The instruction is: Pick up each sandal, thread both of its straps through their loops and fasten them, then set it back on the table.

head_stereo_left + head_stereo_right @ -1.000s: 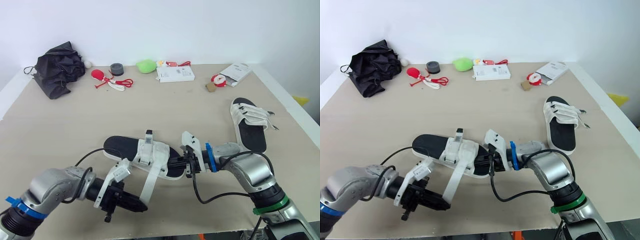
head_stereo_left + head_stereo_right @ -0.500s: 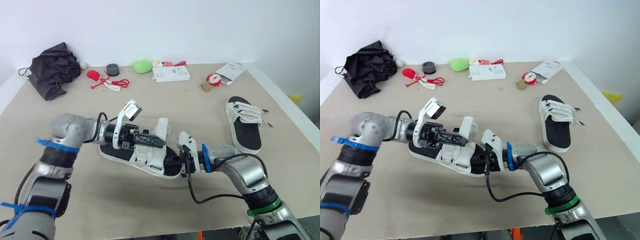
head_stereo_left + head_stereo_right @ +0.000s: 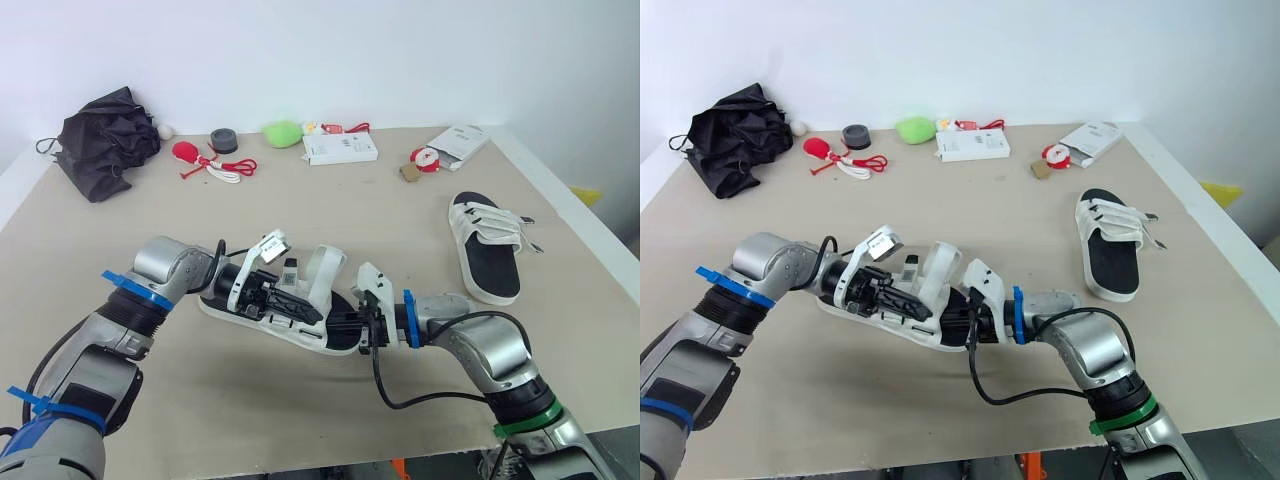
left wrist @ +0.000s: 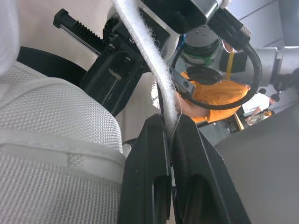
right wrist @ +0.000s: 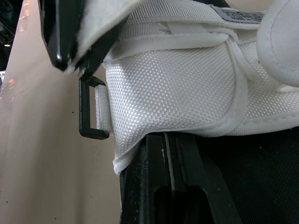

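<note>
Mid-threading: your left jaws pinch the strap (image 4: 141, 43), right jaws grip the sandal (image 5: 177, 74); next, guide it through the loop (image 5: 84, 109).

The near sandal (image 3: 318, 280) has a black footbed and white woven-mesh uppers; its strap (image 4: 149, 60) is fuzzy white and its loop (image 5: 91, 109) black. The far sandal (image 3: 487, 250) matches (black sole, white straps). The table (image 3: 330, 215) is plain beige, the umbrella (image 3: 100, 140) black, the box (image 3: 340, 148) white.
</note>
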Controlling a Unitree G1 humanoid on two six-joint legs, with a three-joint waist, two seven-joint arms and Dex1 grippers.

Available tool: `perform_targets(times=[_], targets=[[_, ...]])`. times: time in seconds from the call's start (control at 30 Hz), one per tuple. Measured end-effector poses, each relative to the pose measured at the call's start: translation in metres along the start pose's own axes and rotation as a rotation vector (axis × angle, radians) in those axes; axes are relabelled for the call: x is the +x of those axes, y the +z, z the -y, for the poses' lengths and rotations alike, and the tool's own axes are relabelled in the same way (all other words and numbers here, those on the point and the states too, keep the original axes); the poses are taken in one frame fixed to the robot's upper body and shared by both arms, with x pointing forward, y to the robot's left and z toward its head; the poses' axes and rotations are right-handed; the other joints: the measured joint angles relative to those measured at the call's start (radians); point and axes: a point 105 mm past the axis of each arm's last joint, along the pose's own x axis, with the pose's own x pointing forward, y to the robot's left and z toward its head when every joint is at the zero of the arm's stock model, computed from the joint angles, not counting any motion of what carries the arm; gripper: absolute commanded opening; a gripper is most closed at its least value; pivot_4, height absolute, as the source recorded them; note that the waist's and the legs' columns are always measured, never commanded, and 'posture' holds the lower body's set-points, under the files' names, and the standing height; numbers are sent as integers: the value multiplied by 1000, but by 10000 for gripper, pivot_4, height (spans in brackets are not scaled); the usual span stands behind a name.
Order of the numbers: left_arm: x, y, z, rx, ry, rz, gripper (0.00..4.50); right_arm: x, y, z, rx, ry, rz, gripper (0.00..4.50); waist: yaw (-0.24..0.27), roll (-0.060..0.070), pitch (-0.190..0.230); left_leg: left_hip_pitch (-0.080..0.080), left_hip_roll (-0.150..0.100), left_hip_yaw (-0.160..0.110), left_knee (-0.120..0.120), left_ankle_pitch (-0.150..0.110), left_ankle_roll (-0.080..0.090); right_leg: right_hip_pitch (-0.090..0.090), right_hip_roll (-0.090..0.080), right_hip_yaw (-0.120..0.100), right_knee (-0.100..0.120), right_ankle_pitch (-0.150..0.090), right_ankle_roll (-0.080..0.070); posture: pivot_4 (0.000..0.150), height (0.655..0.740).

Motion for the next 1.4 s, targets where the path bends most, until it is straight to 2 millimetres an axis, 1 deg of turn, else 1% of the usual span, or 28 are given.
perform_targets(times=[0.27, 0.3, 0.33, 0.37, 0.4, 0.43, 0.47, 0.7, 0.9, 1.0, 1.1, 1.4], targets=[[1, 2, -3, 68, 32, 22, 763, 1, 0, 1, 5, -1, 9, 0, 0, 0, 0, 0, 1, 0, 0, 0, 0, 0, 0, 0, 1, 0, 0, 1500, 7400], [0, 2, -4, 73, 38, 23, 5499, 2, 0, 1, 6, 0, 10, 0, 0, 0, 0, 1, 1, 0, 0, 0, 0, 0, 1, 0, 1, 0, 0, 1500, 7400], [0, 2, -4, 91, 44, 25, 7079, 2, 0, 1, 7, 0, 12, 0, 0, 0, 0, 1, 1, 0, 0, 0, 0, 0, 1, 0, 1, 0, 0, 1500, 7400], [0, 2, -5, 102, 48, 25, 11331, 2, 0, 2, 9, 0, 12, 0, 0, 0, 0, 1, 1, 0, 0, 0, 0, 0, 1, 0, 1, 0, 0, 1500, 7400], [1, 2, -4, 121, 49, 28, 14651, 2, 0, 2, 10, 0, 13, 0, 0, 0, 0, 1, 1, 0, 0, 0, 0, 0, 1, 0, 1, 0, 0, 1500, 7400], [1, 3, -5, 134, 53, 30, 19737, 2, 0, 2, 9, 0, 13, 0, 0, 0, 0, 1, 1, 0, 0, 0, 0, 0, 1, 0, 2, 0, 0, 1500, 7400], [2, 4, -6, 148, 67, 32, 22584, 2, 0, 2, 9, 0, 14, 0, 0, 0, 0, 1, 1, -1, 1, 0, 0, 0, 1, 0, 2, 0, 0, 1500, 7400], [2, 8, -13, 151, 103, 46, 22584, 3, 0, 3, 10, 0, 16, 0, 0, 0, 0, 1, 1, 0, 1, 0, 0, 0, 2, 1, 2, 1, 1, 1500, 7400], [4, 12, -11, 161, 93, 66, 22584, 2, 0, 4, 11, 1, 16, 0, 0, 0, 0, 1, 1, 0, 1, 0, 0, 0, 2, 1, 2, 1, 1, 1500, 7400], [5, 13, -11, 164, 92, 68, 14292, 2, 0, 4, 12, 2, 17, 0, 0, 0, 0, 1, 1, 0, 1, 0, 0, 0, 1, 1, 2, 1, 1, 1500, 7400], [6, 13, -11, 167, 94, 68, 680, 2, 0, 4, 14, 1, 18, 0, 0, 0, 0, 1, 1, 0, 1, 0, 0, 0, 1, 1, 2, 1, 1, 1500, 7400], [5, 13, -11, 157, 92, 67, 242, 3, 0, 5, 19, 9, 20, 0, 0, 0, 0, 1, 1, 0, 1, 0, 0, 0, 2, 2, 2, 1, 1, 1500, 7400]])
